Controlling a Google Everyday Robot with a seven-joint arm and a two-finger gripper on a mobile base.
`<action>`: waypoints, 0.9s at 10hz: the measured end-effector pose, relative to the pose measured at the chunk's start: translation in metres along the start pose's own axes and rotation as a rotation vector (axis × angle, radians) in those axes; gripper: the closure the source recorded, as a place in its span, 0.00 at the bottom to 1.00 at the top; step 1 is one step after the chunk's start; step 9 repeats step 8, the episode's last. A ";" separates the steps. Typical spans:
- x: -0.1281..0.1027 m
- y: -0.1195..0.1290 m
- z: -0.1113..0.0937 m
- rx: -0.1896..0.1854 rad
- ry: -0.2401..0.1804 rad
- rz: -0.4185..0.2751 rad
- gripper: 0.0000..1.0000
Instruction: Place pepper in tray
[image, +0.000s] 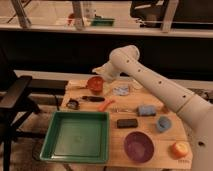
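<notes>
The pepper (106, 105), slim and orange-red, lies on the wooden table just beyond the far right corner of the green tray (76, 136). Nothing lies in the tray, which sits at the table's front left. My gripper (99, 74) hangs at the end of the white arm over the back left of the table. It is high over the table, well behind the pepper and apart from it. It carries nothing that I can make out.
A black-handled tool (92, 98) and a small dark object (73, 104) lie near the pepper. A black block (127, 123), blue cloth (146, 110), blue cup (163, 123), purple bowl (138, 146) and stubby orange object (179, 149) fill the right side. A dark chair (15, 100) stands left.
</notes>
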 end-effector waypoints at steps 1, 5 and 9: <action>0.007 0.005 0.007 -0.012 0.000 0.012 0.20; 0.027 0.030 0.037 -0.052 0.005 0.015 0.20; 0.044 0.046 0.065 -0.091 0.022 0.019 0.20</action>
